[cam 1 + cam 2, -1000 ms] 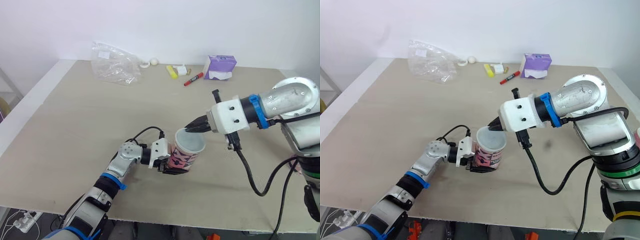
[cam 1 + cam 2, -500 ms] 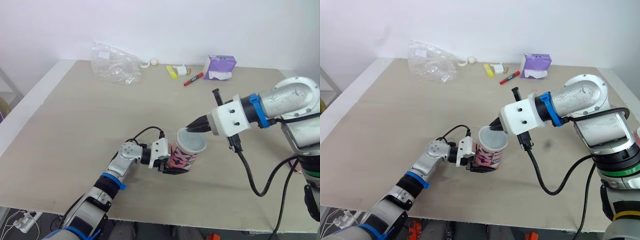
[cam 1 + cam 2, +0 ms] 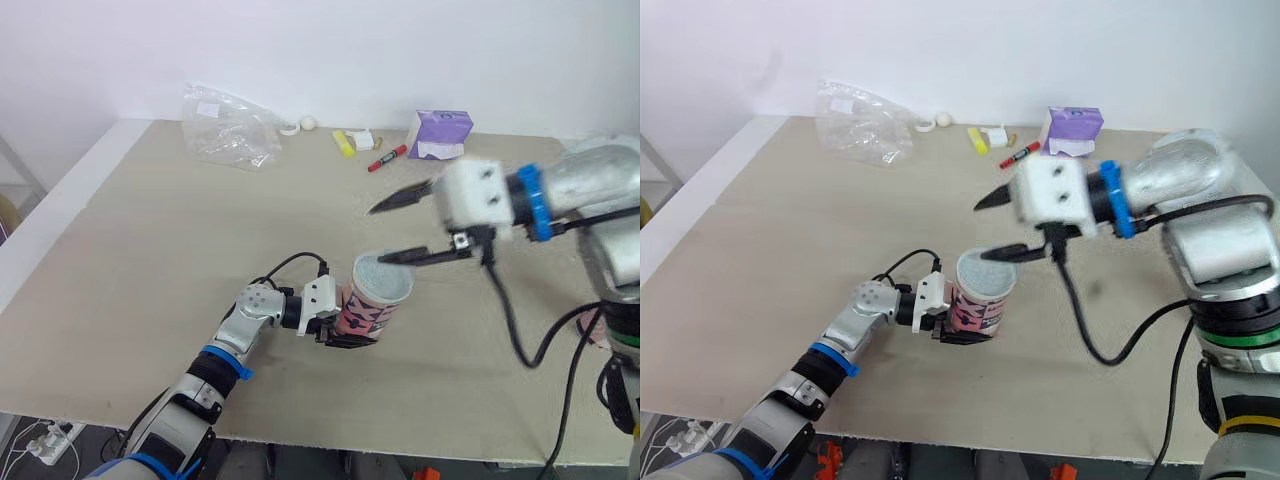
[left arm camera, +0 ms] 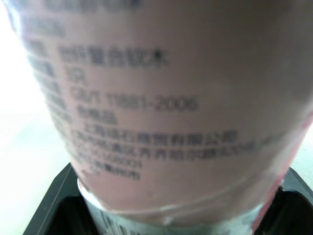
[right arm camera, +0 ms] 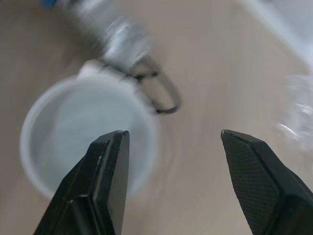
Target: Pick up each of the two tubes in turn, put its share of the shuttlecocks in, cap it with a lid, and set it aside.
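Two grippers in the shot, and they're doing very different things. The left gripper point(image 3: 345, 325) sits a bit below the middle of the frame, pinching the tube point(image 3: 368, 312) low on its side. You can see one black finger point(image 3: 352, 342) under the tube's base edge, and the left wrist view is basically just the pink printed label up close, with black finger pads at the bottom corners. The tube leans slightly toward the right of the frame, with its base down by the table point(image 3: 150, 250). A whitish translucent lid point(image 3: 383, 278) sits across its top, so the mouth looks covered. The right gripper point(image 3: 378, 234) is right of centre and higher than the tube, with its fingers spread wide and nothing between them. The upper fingertip points off toward the middle of the frame. The lower one ends just beside the lid's far rim, and honestly I can't tell if it's touching or a hair off. In the right wrist view only the left dark finger is over the round lid, seen from above, blurry. The rest is clutter along the top edge of the table: a crumpled clear plastic bag point(image 3: 228, 128) at upper left, a purple box point(image 3: 438, 134) at upper centre-right, and a red marker point(image 3: 387, 159) and a small yellow block point(image 3: 343, 144) between them, all well apart from the tube.
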Motion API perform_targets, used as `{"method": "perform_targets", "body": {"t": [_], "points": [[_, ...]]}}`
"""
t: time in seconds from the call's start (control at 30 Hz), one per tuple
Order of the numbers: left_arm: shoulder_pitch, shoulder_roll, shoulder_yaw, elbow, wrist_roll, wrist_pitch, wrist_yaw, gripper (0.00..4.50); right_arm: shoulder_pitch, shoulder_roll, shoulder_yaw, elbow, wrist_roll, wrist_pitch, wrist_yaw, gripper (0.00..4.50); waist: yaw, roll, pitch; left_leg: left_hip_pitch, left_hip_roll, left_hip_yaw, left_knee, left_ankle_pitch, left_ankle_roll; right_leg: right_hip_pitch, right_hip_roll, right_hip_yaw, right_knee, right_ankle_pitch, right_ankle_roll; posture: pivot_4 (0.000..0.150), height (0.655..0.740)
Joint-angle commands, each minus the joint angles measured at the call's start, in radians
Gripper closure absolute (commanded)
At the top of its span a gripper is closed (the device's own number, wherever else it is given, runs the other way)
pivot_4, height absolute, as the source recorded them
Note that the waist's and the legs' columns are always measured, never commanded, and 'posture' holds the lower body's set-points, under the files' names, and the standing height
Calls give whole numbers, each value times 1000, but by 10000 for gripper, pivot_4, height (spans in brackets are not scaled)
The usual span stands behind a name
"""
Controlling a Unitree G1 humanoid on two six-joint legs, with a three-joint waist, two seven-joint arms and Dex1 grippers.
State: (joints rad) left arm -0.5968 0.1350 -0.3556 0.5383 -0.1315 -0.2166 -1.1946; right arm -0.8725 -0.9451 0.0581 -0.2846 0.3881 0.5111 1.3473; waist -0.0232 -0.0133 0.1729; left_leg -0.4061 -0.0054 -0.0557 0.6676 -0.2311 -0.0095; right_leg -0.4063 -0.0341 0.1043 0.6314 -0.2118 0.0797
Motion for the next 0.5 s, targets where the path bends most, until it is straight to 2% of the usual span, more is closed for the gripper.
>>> {"method": "perform_targets", "body": {"t": [0.03,0.07,0.17,0.3,0.33,0.5], "points": [[16,22,8,23,23,24,19,14432,64,-21,-88,-75,111,121,-35,12491,0,0,0,0,0,0,0,0,0,0,0,0,0,0,0,1500,7400],[16,22,8,22,22,25,18,14432,89,-26,-97,-94,128,138,-41,12491,0,0,0,0,0,0,0,0,0,0,0,0,0,0,0,1500,7400],[17,20,8,18,13,33,10,14432,158,-21,-100,-162,171,190,-76,20308,0,0,0,0,0,0,0,0,0,0,0,0,0,0,0,1500,7400],[15,18,10,17,9,41,5,14432,190,15,-61,-216,199,232,-138,42028,-1,0,0,0,0,0,0,0,0,0,1,0,0,0,0,1500,7400],[14,17,10,17,9,43,4,14432,193,20,-49,-219,195,232,-147,44806,-1,0,0,0,0,0,0,0,0,0,1,0,0,0,0,1500,7400],[11,17,13,18,11,46,7,14432,201,21,23,-206,151,207,-156,44806,-1,0,0,0,0,0,0,0,0,-1,1,0,0,0,0,1500,7400]]}}
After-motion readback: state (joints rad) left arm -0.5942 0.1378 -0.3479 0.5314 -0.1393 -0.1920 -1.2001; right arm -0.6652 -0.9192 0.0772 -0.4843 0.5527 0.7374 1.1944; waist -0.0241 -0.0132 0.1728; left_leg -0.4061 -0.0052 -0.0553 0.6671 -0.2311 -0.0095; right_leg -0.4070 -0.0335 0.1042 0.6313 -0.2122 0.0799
